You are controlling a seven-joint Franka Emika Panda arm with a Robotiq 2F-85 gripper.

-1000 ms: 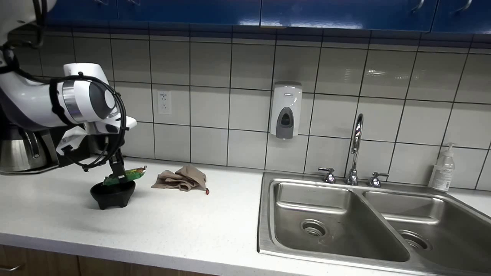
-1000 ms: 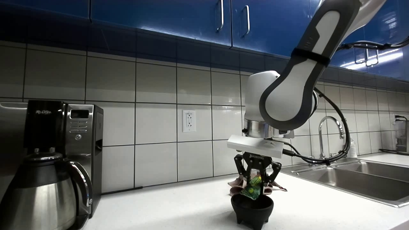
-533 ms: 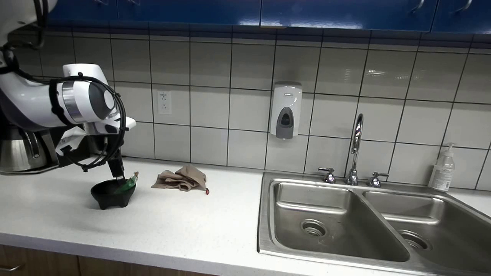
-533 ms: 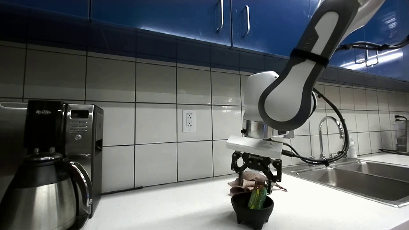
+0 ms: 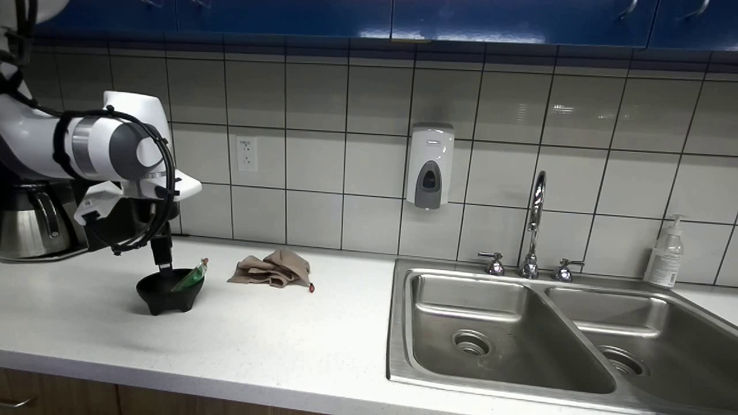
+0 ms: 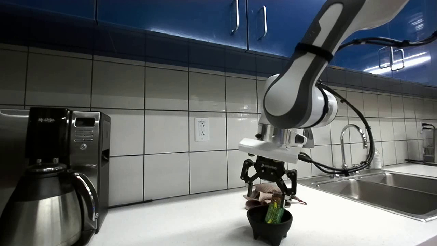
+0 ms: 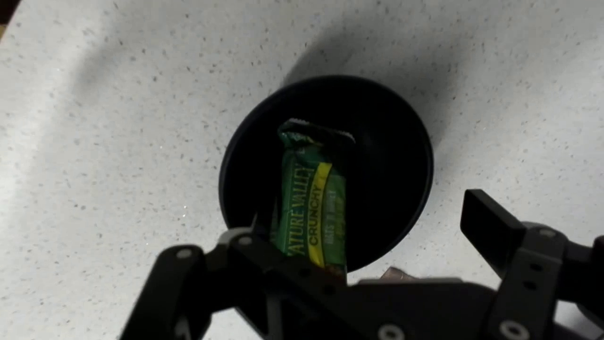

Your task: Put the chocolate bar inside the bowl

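Note:
The granola bar (image 7: 311, 203), in a green wrapper with a yellow stripe, rests tilted in the black bowl (image 7: 389, 179). In both exterior views the bar (image 5: 192, 278) (image 6: 275, 213) leans on the rim of the footed bowl (image 5: 170, 298) (image 6: 269, 230), its brown upper end sticking out past it. My gripper (image 6: 267, 200) stands open just above and behind the bowl, jaws wide apart, holding nothing. One finger overlaps the bar's upper end in the wrist view, hiding it; whether they touch I cannot tell.
A crumpled brown cloth (image 5: 274, 268) lies on the counter (image 5: 277, 334) beside the bowl. The coffee maker (image 6: 61, 164) with its steel pot is on the far side of the bowl from the double sink (image 5: 507, 334). Tiled wall and blue cabinets border the back.
The gripper has gone from shut on the bar to open, and the bar has dropped into the bowl. Since then the arm has shifted slightly away from the bar, toward the coffee maker side.

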